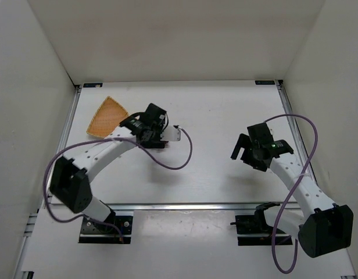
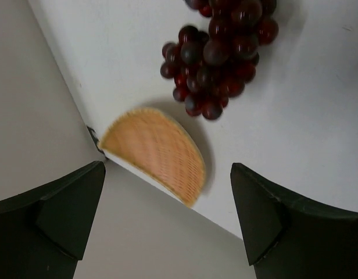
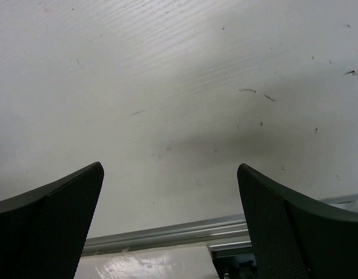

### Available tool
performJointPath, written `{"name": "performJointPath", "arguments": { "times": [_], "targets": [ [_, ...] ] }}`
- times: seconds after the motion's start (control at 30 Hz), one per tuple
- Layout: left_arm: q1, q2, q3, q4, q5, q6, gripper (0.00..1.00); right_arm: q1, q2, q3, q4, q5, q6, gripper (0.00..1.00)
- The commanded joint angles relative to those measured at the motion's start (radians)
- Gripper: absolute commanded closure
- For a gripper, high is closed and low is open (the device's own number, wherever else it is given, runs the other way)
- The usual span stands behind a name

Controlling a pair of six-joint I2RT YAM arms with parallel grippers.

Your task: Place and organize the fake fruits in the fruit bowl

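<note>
1. My left pincer (image 2: 167,167) hangs spread wide and empty, I judge so that it can drop around the fruit.
2. Just ahead of its tips lies the bowl (image 2: 153,154), at the table (image 2: 318,116) edge by the wall (image 2: 28,87), with nothing in it.
3. Nearer the pincer, on this side of the bowl, sit the grapes (image 2: 217,58), near it but apart, not yet lifted.
4. My right pincer (image 3: 168,167), also spread and empty, hovers over the table, I think to leave the left arm room.
</note>
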Motion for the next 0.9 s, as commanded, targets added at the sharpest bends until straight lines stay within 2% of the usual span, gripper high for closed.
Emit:
{"name": "performJointPath", "arguments": {
  "times": [0.0, 0.07, 0.2, 0.37, 0.57, 0.63, 0.77, 0.8, 0.83, 0.87],
  "targets": [
    [-0.009, 0.132, 0.099, 0.03, 0.026, 0.221, 0.0, 0.009, 0.007, 0.035, 0.027, 0.031, -0.04, 0.0],
    [-0.009, 0.177, 0.124, 0.03, 0.038, 0.286, 0.0, 0.018, 0.007, 0.035, 0.027, 0.031, -0.04, 0.0],
    [-0.018, 0.291, 0.179, 0.03, 0.062, 0.309, 0.0, 0.018, 0.007, 0.025, 0.027, 0.031, -0.049, 0.0],
    [0.002, 0.495, 0.421, -0.279, 0.143, 0.194, 0.0, 0.018, -0.003, 0.025, 0.027, 0.042, -0.069, 0.0],
    [0.002, 0.59, 0.4, -0.277, 0.143, 0.171, 0.0, 0.018, 0.017, 0.016, 0.027, 0.04, -0.069, 0.0],
    [0.013, 0.619, 0.415, -0.321, 0.143, 0.145, 0.0, 0.018, 0.028, 0.025, 0.027, 0.04, -0.069, 0.0],
    [0.042, 0.671, 0.446, -0.372, 0.154, 0.1, 0.09, 0.018, 0.037, 0.035, 0.037, 0.049, -0.069, 0.0],
    [0.042, 0.682, 0.446, -0.372, 0.154, 0.091, 0.15, 0.018, 0.046, 0.035, 0.037, 0.05, -0.069, 0.0],
    [0.051, 0.682, 0.456, -0.372, 0.154, 0.067, 0.33, 0.018, 0.046, 0.035, 0.037, 0.05, -0.069, 0.0],
    [0.051, 0.691, 0.466, -0.36, 0.164, 0.054, 0.38, 0.018, 0.056, 0.035, 0.037, 0.05, -0.069, 0.0]
  ]
}}
